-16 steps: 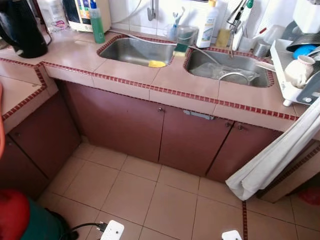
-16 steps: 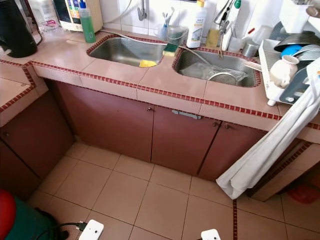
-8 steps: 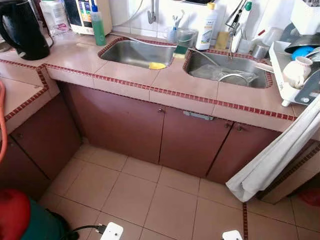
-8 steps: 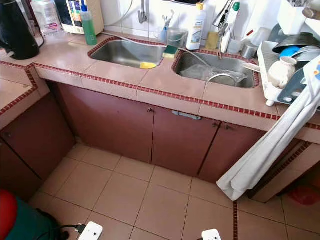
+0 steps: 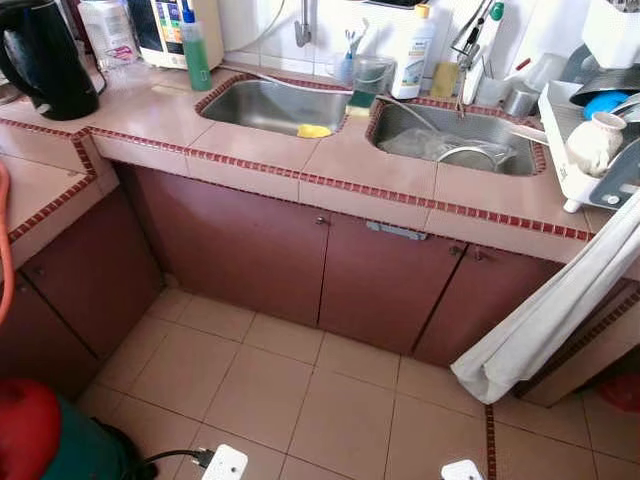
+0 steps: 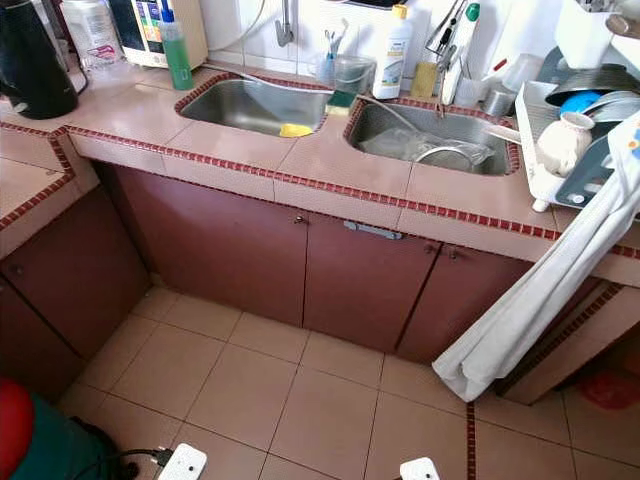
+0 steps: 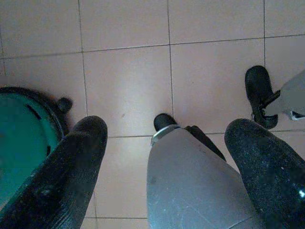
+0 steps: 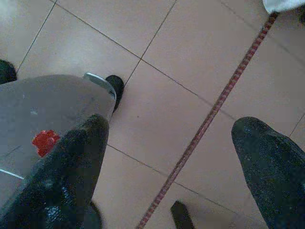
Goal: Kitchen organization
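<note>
hanging idle over the tiled floor (image 7: 128,81), the left tool (image 7: 167,162) and right tool (image 8: 171,157) both have their fingers spread and hold nothing. ahead, the pink counter (image 5: 250,145) carries a double sink (image 5: 275,105); a yellow sponge (image 5: 314,129) lies in its left basin, a green bottle (image 5: 195,48) and black kettle (image 5: 45,60) stand further left, and a dish rack (image 5: 590,150) sits at the right.

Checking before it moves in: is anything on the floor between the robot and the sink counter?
Nothing visible blocks the way: bare floor tiles run up to the sink counter. A white cloth hangs off to the right. Both hands, left hand and right hand, hang open over the floor.
</note>
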Controlling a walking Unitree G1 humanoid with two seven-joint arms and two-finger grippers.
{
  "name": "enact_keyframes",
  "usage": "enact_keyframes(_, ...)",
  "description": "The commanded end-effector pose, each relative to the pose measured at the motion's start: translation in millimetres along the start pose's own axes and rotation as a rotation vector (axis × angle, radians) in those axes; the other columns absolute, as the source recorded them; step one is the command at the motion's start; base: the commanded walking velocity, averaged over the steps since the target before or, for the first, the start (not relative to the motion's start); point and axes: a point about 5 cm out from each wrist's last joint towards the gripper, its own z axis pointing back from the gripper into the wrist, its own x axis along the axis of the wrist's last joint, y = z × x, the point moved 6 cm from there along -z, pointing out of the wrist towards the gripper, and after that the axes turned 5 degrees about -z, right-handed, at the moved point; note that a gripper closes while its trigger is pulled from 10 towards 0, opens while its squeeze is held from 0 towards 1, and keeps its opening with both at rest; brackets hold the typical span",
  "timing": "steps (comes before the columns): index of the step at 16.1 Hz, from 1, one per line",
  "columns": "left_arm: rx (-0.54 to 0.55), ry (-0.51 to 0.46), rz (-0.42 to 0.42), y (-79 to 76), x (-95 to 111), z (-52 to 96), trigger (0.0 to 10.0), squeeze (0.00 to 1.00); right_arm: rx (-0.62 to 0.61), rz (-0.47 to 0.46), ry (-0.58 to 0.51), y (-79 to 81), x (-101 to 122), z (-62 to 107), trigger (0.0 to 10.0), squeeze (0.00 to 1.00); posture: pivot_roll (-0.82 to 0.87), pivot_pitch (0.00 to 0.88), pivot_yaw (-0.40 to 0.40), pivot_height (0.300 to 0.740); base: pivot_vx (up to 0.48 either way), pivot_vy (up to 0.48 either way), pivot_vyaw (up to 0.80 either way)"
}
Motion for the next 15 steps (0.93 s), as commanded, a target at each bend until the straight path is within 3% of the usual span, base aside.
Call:
enact_keyframes(1,-0.022,0.046,-0.018,-5.9,-17.0,2.5,10.0,0.00,0.033,0.038,0.023,7.0,-6.1,0.3,10.0,0.00,-0.02,0.047,-0.028,0.740,0.000,0.000,0.00)
enact_keyframes(4,-0.001,0.020,-0.014,1.0,-11.6,2.3,10.0,0.00,0.024,0.106,0.026,-1.1,-3.8,0.6,10.0,0.00,-0.01,0.055,-0.032,0.740,0.000,0.000,0.00)
enact_keyframes(15,-0.001,0.020,-0.014,1.0,-11.6,2.3,10.0,0.00,0.024,0.106,0.026,-1.1,-3.8,0.6,10.0,0.00,-0.01,0.055,-0.032,0.740,0.000,0.000,0.00)
